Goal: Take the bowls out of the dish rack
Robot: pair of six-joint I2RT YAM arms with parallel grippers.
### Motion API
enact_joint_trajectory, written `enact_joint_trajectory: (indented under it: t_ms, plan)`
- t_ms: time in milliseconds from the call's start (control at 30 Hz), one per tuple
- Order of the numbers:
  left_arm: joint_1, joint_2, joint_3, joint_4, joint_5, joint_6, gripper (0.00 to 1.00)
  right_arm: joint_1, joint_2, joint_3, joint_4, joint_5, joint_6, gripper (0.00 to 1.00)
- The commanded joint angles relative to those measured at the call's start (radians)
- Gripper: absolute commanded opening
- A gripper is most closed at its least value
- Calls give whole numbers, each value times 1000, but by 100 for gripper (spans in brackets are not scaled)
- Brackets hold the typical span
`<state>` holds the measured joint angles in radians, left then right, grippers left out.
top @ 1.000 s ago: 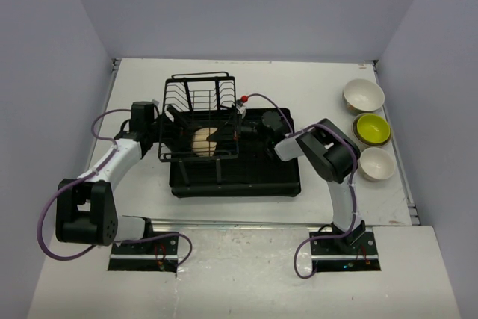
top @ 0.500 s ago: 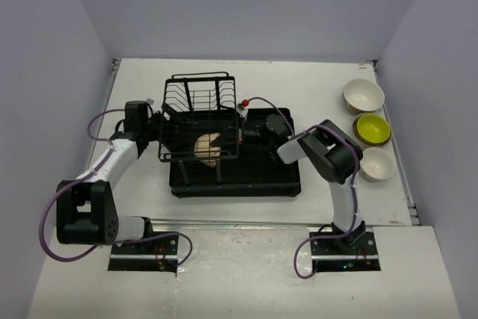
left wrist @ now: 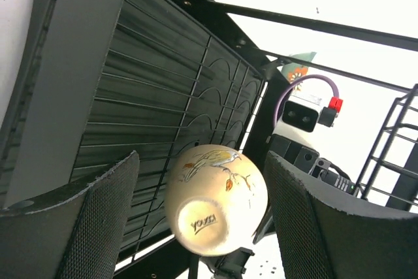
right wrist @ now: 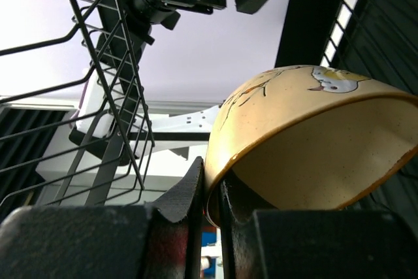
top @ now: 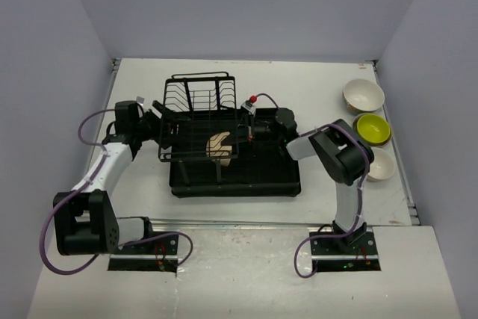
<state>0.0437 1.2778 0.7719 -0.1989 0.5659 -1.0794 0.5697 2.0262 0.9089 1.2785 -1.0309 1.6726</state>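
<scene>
A beige bowl (top: 220, 146) with a bird drawing is held on edge inside the black wire holder (top: 198, 102) of the dish rack (top: 254, 181). My right gripper (top: 239, 140) is shut on its rim (right wrist: 212, 191); the bowl's cream inside (right wrist: 326, 161) faces that camera. My left gripper (top: 164, 119) is open at the holder's left side. Its fingers (left wrist: 98, 220) are to the left of the bowl's base (left wrist: 212, 207) without touching it. A sliver of a teal bowl with an orange flower (left wrist: 297, 70) shows behind the rack.
Three bowls stand along the table's right edge: cream with a brown band (top: 363, 95), yellow-green (top: 372, 128) and plain cream (top: 376, 163). The holder's wires (right wrist: 111, 83) are close on the left of my right gripper.
My right gripper has drawn the beige bowl to the right inside the holder. My left gripper has pulled back to the left, away from the bowl.
</scene>
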Motion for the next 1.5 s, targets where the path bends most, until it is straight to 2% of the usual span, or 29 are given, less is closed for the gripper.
enact_joint_trajectory:
  t_ms: [0, 133, 333, 433, 500, 633, 700, 867, 1000, 1033, 1100, 1133, 1200, 1233, 1333, 1467]
  plan:
    - [24, -41, 15, 3, 31, 33, 79, -56, -115, -16, -71, -53, -85, 0]
    - [48, -60, 20, -10, 22, 45, 79, -112, -179, -7, -256, -122, -255, 0]
    - [80, -78, 33, -13, 12, 52, 79, -157, -263, 106, -719, -158, -601, 0]
    - [93, -78, 53, -19, 11, 53, 79, -169, -285, 198, -1032, -143, -773, 0]
    - [102, -78, 61, -19, 8, 49, 79, -182, -296, 258, -1114, -136, -854, 0]
    - [119, -77, 101, -51, -17, 67, 79, -217, -322, 393, -1404, -69, -1023, 0]
    - [134, -72, 124, -95, -34, 101, 79, -255, -333, 441, -1441, -46, -1045, 0]
    - [182, -81, 193, -190, -100, 165, 79, -326, -311, 643, -1706, 80, -1186, 0]
    - [208, -83, 210, -246, -152, 173, 79, -347, -276, 856, -1973, 377, -1297, 0]
    - [208, -84, 207, -250, -168, 168, 79, -349, -273, 922, -2008, 549, -1304, 0]
    - [208, -89, 196, -252, -182, 167, 79, -350, -274, 961, -2070, 710, -1314, 0]
    - [209, -89, 190, -249, -182, 167, 79, -350, -276, 979, -2084, 861, -1315, 0]
    - [209, -89, 172, -247, -182, 165, 79, -352, -287, 978, -2111, 986, -1327, 0]
    - [209, -89, 167, -244, -181, 164, 78, -352, -291, 961, -2121, 1135, -1327, 0]
    - [211, -90, 155, -243, -181, 162, 79, -366, -326, 866, -2122, 1343, -1340, 0]
    - [214, -77, 161, -264, -198, 170, 78, -410, -380, 702, -2080, 1484, -1326, 0]
